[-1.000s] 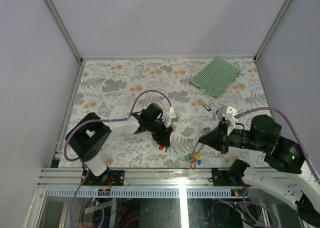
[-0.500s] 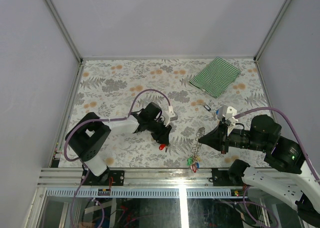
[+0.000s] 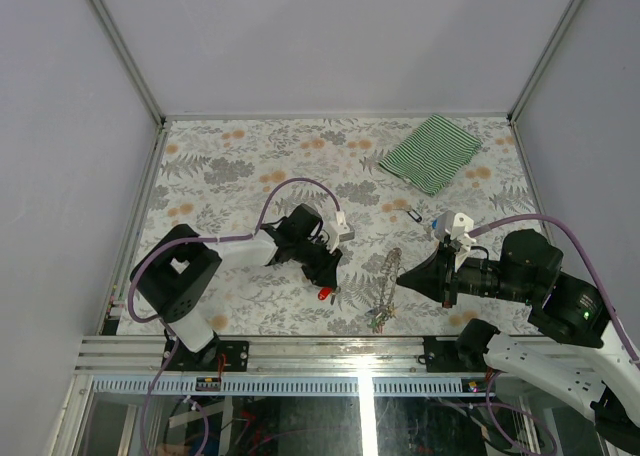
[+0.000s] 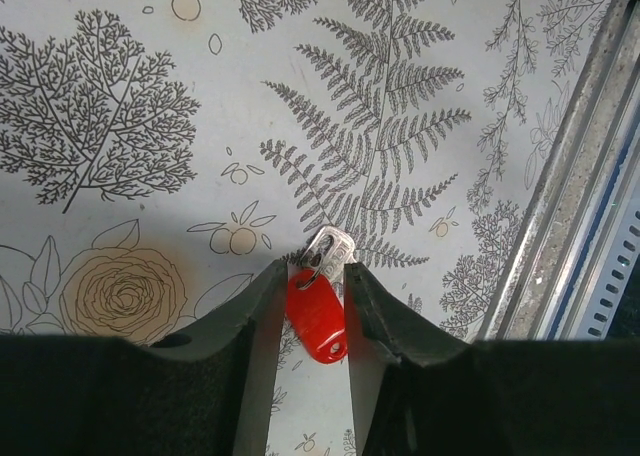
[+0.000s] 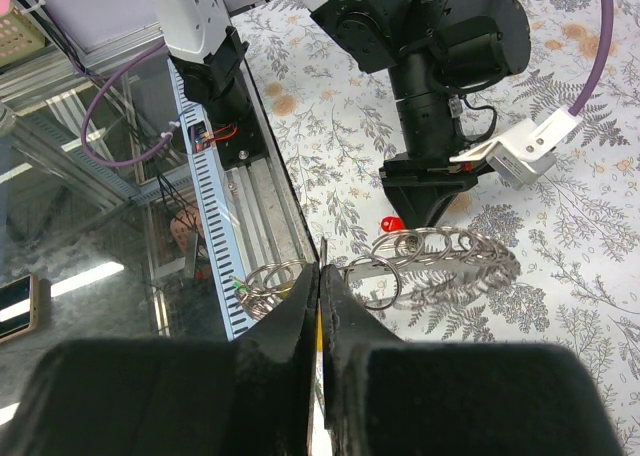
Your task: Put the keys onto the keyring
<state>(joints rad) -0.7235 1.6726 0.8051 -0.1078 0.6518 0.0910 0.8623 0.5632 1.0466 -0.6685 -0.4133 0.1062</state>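
A red-tagged key (image 4: 318,314) is seen lying flat on the bench (image 3: 250,156), its silver head pointing away from the arm and resting on a printed fern leaf. It is bracketed by the left end effector (image 4: 315,269): the fingers (image 4: 255,321) are set narrowly apart with the red tag between them, its sides right at the pads. Whether the tag is actually pressed cannot be told. A metal rail (image 4: 560,206) at the bench's near edge is seen just to one side.

To the right, the keyring (image 3: 387,288) is stretched out as a line of grey links beside the tip of the right end effector (image 5: 320,276). That end effector is clenched, and a thin link of the keyring appears to be pinched at its tips. Small greenish tags are made out at the chain's near end, too small to be counted.

Farther back, a dark-tagged key (image 3: 414,214) is left loose on the bench. A green-striped cloth (image 3: 430,152) is spread near the far right corner.
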